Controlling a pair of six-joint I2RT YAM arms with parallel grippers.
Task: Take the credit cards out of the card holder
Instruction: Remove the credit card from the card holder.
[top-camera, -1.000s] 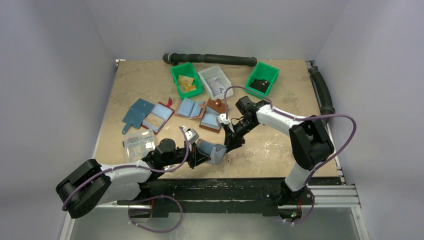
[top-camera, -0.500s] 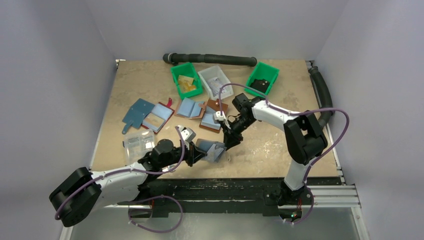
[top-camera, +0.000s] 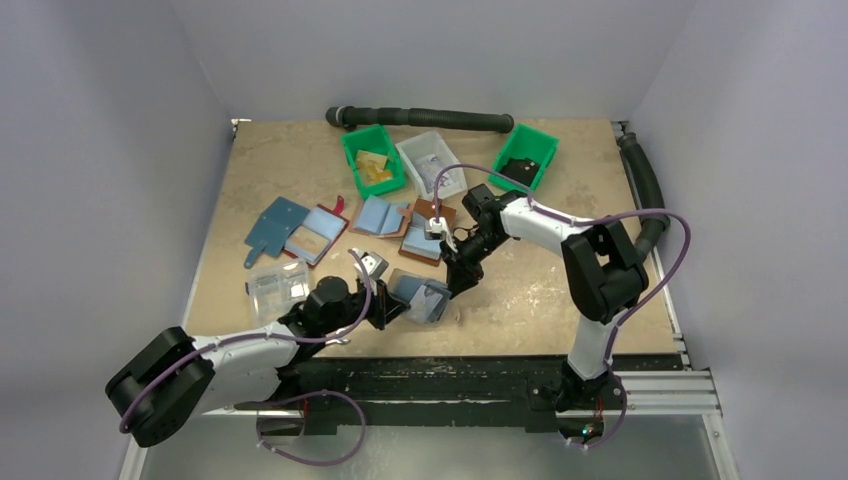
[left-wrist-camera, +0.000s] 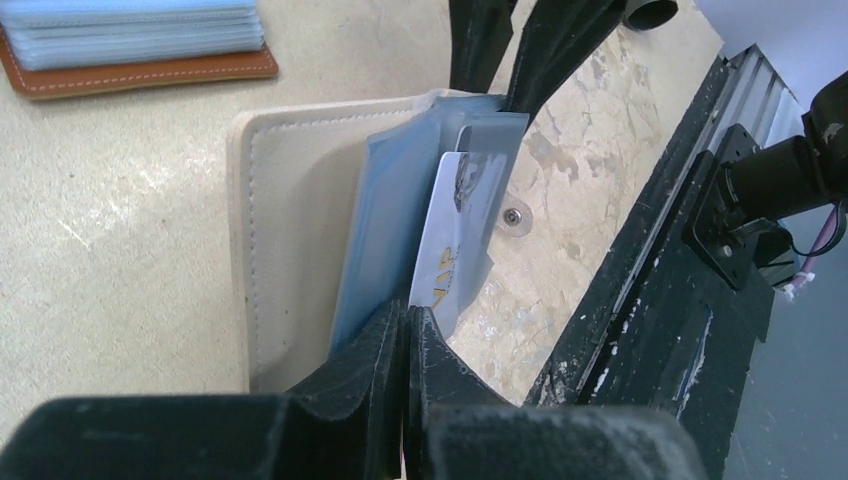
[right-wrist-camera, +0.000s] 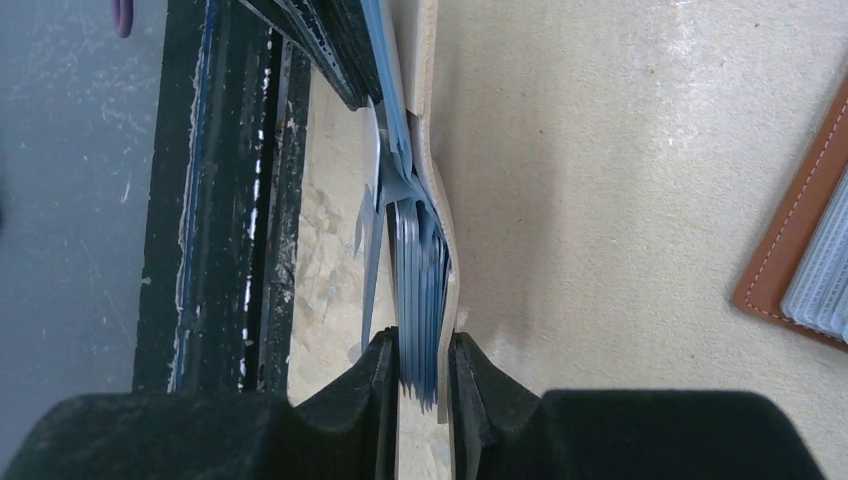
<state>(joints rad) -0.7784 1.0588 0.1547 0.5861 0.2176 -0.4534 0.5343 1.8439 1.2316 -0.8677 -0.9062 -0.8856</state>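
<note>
Fingers (right-wrist-camera: 372, 395) of your right gripper (right-wrist-camera: 421, 372) are clamped on one edge of the card holder (left-wrist-camera: 290, 220), pinching its cream cover and its stack of blue sleeves together. Your left gripper (left-wrist-camera: 405, 322) has its fingers pressed tight on the holder's opposite edge, at the thin blue sleeves. You have the holder between the two grippers at the near centre of the table (top-camera: 560, 300), close behind the black front rail (top-camera: 450, 375). One pale credit card (left-wrist-camera: 445, 240) with gold lettering shows among the spread sleeves. A brown wallet (left-wrist-camera: 130, 70) lies just beyond. The clear plastic box (top-camera: 278, 287) sits to the left, and the green bins (top-camera: 372, 160) stand well behind.
</note>
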